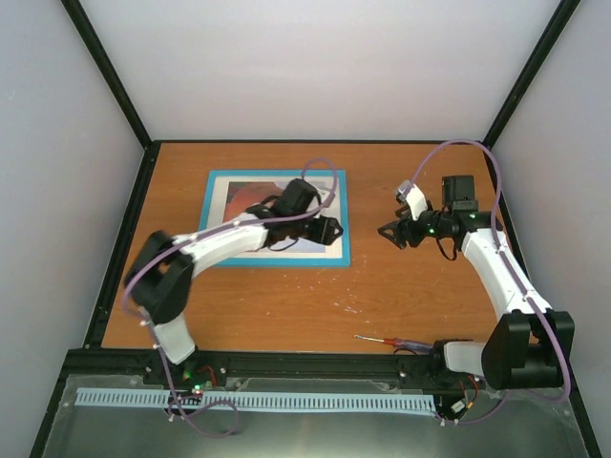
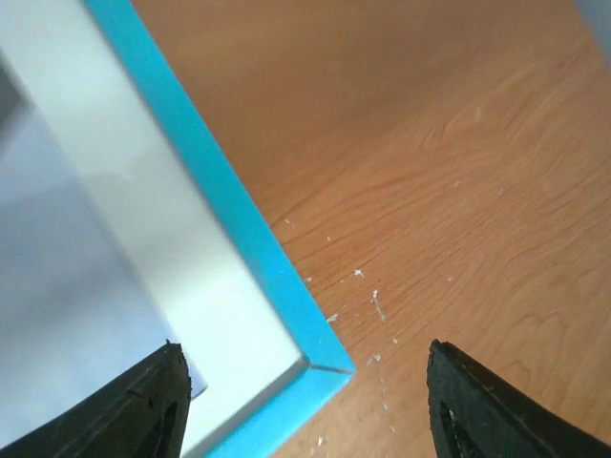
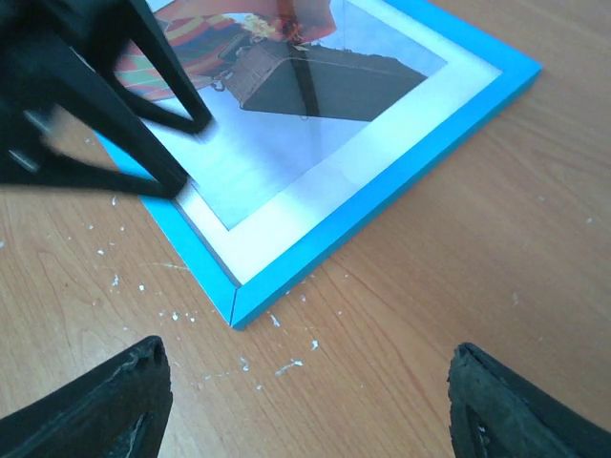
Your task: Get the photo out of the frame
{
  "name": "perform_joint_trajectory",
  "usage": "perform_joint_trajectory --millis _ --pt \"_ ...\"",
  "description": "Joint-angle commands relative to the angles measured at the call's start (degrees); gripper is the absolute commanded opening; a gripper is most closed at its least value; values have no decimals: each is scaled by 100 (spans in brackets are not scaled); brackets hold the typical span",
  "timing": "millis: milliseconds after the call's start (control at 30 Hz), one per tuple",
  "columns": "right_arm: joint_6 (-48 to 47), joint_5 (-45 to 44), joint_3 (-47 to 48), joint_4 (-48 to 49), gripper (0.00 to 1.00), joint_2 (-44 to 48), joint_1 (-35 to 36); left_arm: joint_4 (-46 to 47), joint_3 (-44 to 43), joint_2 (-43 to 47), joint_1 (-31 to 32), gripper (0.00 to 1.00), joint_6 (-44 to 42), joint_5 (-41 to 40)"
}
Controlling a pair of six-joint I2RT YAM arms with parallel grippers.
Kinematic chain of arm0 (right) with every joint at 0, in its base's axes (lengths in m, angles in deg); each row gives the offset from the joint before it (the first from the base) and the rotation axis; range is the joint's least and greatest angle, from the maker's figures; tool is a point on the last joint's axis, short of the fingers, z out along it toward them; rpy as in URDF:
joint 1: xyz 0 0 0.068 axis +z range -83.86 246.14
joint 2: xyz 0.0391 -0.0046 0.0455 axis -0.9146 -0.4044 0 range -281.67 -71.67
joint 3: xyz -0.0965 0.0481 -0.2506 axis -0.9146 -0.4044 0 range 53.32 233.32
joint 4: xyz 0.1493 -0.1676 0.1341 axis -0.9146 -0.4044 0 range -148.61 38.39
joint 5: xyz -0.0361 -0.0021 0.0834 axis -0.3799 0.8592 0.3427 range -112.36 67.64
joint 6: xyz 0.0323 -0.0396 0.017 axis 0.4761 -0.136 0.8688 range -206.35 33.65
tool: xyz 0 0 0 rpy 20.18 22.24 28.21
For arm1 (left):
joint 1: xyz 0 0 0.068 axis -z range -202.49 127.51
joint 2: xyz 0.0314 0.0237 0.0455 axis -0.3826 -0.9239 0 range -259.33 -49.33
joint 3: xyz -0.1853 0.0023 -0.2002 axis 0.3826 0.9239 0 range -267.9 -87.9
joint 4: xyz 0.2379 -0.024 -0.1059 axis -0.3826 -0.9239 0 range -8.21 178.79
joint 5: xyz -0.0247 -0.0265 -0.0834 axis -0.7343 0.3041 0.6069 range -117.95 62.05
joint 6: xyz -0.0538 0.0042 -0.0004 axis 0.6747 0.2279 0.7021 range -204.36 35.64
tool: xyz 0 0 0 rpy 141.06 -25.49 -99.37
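One rectangular turquoise frame [image 1: 286, 260] on woodgrain table [image 1: 286, 310]; photo [image 3: 277, 153] inside

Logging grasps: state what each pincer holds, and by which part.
Nothing is held. The left pincer is open over the frame at its corner; the right pincer is open above the table.

Frame [image 1: 325, 260] lies flat on the table [image 1: 286, 305] at 11 o'clock, photo [image 1: 250, 196] inside — left gripper [image 1: 336, 229] over its 4 o'clock corner, right gripper [image 1: 385, 231] apart at 3 o'clock.
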Motion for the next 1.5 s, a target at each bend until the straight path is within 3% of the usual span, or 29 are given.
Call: perform_joint_trajectory --millis 0,200,433,633,900,1467 --pt "-755 104 212 -515 75 156 84 -589 670 1608 -73 68 -337 -954" --pt "-1146 -416 358 -697 71 -224 828 -968 1702 3404 -68 63 -184 -1318" --pt "-1564 -1333 642 -679 66 -1013 2141 -1268 2309 4723 -55 61 94 -1354" --pt "-1891 -1868 973 -562 59 -1837 2782 -1449 2484 4774 -60 62 229 -1399" --pt "-1719 -1995 1547 -546 52 -2855 3077 -1361 2741 4895 -47 61 256 -1564" --pt "-1645 -2424 1708 -440 48 -3551 3432 -1349 2833 4705 -53 69 154 -1564"
